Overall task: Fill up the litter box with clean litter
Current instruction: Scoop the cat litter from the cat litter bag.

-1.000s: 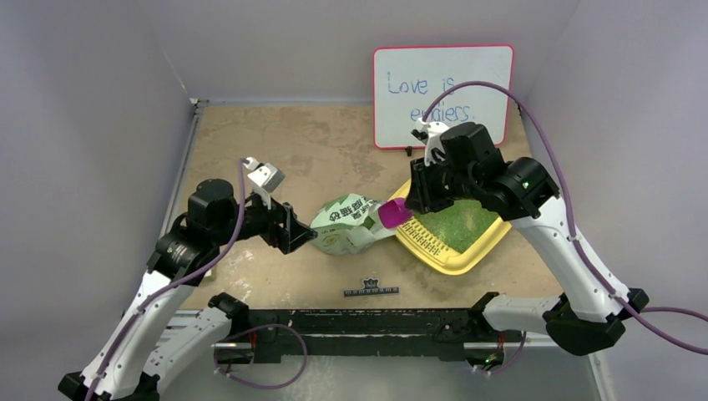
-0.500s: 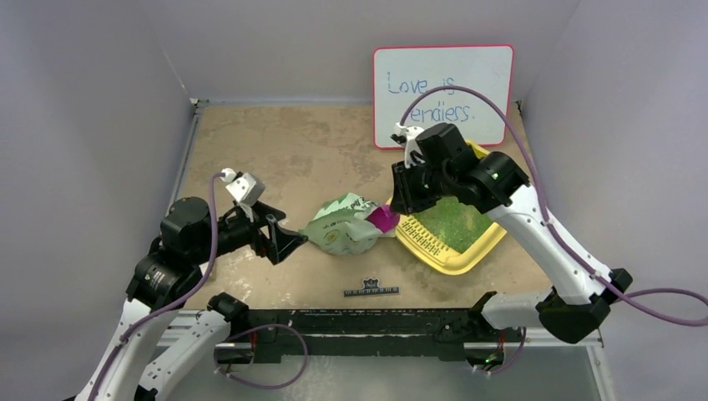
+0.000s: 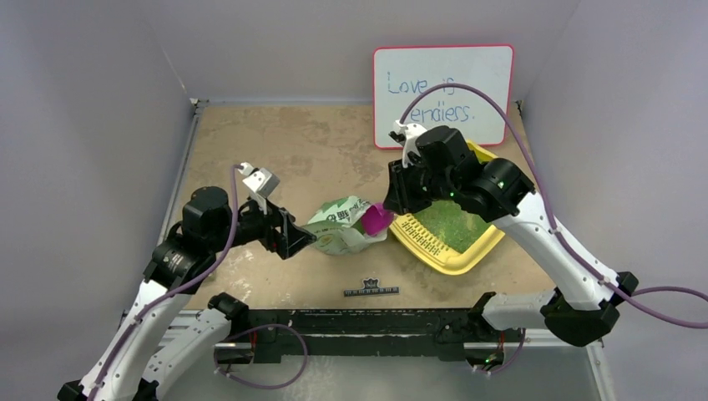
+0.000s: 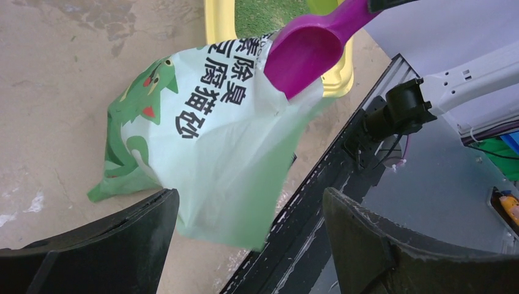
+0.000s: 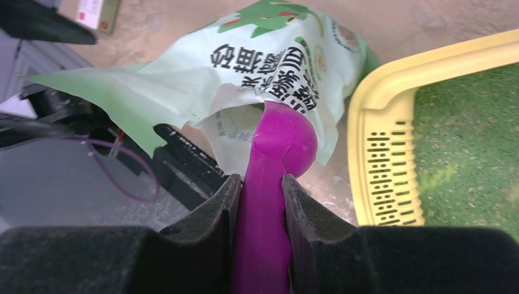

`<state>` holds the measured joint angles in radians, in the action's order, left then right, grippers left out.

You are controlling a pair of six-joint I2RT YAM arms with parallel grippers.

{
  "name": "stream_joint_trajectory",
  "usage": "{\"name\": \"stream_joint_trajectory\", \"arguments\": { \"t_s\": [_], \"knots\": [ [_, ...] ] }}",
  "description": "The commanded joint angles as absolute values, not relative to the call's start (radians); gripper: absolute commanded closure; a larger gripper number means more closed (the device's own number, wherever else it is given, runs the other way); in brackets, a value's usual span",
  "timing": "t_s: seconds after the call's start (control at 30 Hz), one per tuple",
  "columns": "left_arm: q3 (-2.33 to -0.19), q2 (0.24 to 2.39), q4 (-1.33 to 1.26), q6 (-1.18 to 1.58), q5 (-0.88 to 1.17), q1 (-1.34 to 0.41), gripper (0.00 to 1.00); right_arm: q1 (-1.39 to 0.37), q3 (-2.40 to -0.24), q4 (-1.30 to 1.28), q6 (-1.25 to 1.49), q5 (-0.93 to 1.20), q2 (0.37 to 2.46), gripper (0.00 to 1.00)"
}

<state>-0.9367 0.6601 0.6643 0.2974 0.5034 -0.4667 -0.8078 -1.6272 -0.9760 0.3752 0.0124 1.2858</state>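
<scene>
Worktop [image 3: 275, 150]: bare tan board streaked with pale dust; a loose bag slides on it easily.
Left tool [image 4: 250, 202]: jaws wide apart, one finger on each side of the loose film at the edge of the bag's mouth and neither pressing it, so you have no hold on the bag.
Right tool [image 5: 262, 184]: clamped on the handle of the magenta scoop [image 5: 284, 144], whose bowl points ahead of the fingertips into the bag's torn mouth.
Bag [image 4: 202, 141]: pale green printed film, slumped and creased, lying between your two tools.
Litter box [image 5: 373, 122]: just beside the right tool, on the opposite side of the scoop from the bag, grille end nearest the scoop.
Clean litter [image 5: 471, 141]: a green layer already covers the box floor; I cannot tell how much is left in the bag.
Risk, bag shoved: if you drive the scoop in while the left tool is open, the bag likely skids toward the left tool or folds shut over the bowl.
Risk, bad pinch: if you close the left tool where it is, you may catch only loose film, crumpling the bag and squeezing granules out of the mouth.
Risk, spill: a strip of worktop lies between bag and box, so a heaped or tilted scoop probably sheds grains there.
Risk, twist: the handle is slim and smooth; resistance inside the bag could turn it between the jaws.
</scene>
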Motion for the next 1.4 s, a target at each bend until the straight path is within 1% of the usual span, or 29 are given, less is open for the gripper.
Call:
{"name": "stream_joint_trajectory", "arguments": {
  "t_s": [0.0,0.1,0.13,0.2,0.23,0.27,0.4,0.5,0.57,0.6,0.67,0.73,0.77,0.83,0.9,0.97,1.07,1.13,1.3,1.37],
  "knots": [
    [-0.907,0.654,0.526,0.353,0.546,-0.465,0.13,-0.813,-1.623,-0.839,0.375,0.207,1.270,1.00],
    [-0.901,0.654,0.503,0.354,0.544,-0.465,0.19,-0.817,-1.609,-0.867,0.383,0.187,1.308,1.00],
    [-0.900,0.659,0.501,0.356,0.546,-0.465,0.23,-0.820,-1.605,-0.873,0.384,0.179,1.320,1.00],
    [-0.900,0.681,0.501,0.356,0.553,-0.465,0.37,-0.823,-1.603,-0.874,0.387,0.162,1.335,1.00],
    [-0.901,0.692,0.505,0.356,0.559,-0.465,0.41,-0.824,-1.604,-0.876,0.389,0.153,1.341,1.00],
    [-0.906,0.706,0.513,0.350,0.564,-0.465,0.43,-0.823,-1.607,-0.879,0.389,0.141,1.344,1.00],
    [-0.929,0.726,0.537,0.320,0.562,-0.466,0.43,-0.824,-1.633,-0.910,0.387,0.083,1.351,1.00],
    [-0.955,0.762,0.579,0.293,0.514,-0.466,0.40,-0.824,-1.650,-0.913,0.379,0.092,1.345,1.00],
    [-0.969,0.787,0.603,0.266,0.515,-0.466,0.44,-0.824,-1.660,-0.922,0.378,0.103,1.343,1.00],
    [-0.971,0.792,0.608,0.254,0.519,-0.466,0.50,-0.824,-1.665,-0.929,0.378,0.103,1.344,1.00],
    [-0.969,0.797,0.599,0.241,0.516,-0.466,0.71,-0.823,-1.665,-0.947,0.379,0.094,1.351,1.00],
    [-0.965,0.802,0.588,0.231,0.516,-0.466,0.96,-0.824,-1.674,-0.981,0.382,0.053,1.371,1.00],
    [-0.965,0.805,0.584,0.222,0.521,-0.467,1.00,-0.824,-1.680,-1.002,0.386,0.025,1.385,1.00],
    [-0.958,0.805,0.565,0.212,0.532,-0.468,1.00,-0.825,-1.703,-1.052,0.399,-0.049,1.412,1.00],
    [-0.961,0.787,0.529,0.216,0.509,-0.467,1.00,-0.830,-1.744,-1.110,0.423,-0.186,1.440,1.00],
    [-0.961,0.754,0.442,0.235,0.489,-0.468,1.00,-0.836,-1.792,-1.156,0.444,-0.285,1.474,1.00],
    [-0.991,0.726,0.352,0.254,0.423,-0.466,1.00,-0.841,-1.854,-1.169,0.449,-0.349,1.501,1.00],
    [-1.023,0.738,0.328,0.237,0.391,-0.466,1.00,-0.842,-1.864,-1.115,0.409,-0.281,1.496,1.00],
    [-1.073,0.779,0.316,0.170,0.352,-0.467,1.00,-0.842,-1.793,-0.862,0.361,0.142,1.434,1.00],
    [-1.075,0.777,0.304,0.156,0.336,-0.466,1.00,-0.842,-1.790,-0.830,0.359,0.263,1.430,1.00]
  ]
}}
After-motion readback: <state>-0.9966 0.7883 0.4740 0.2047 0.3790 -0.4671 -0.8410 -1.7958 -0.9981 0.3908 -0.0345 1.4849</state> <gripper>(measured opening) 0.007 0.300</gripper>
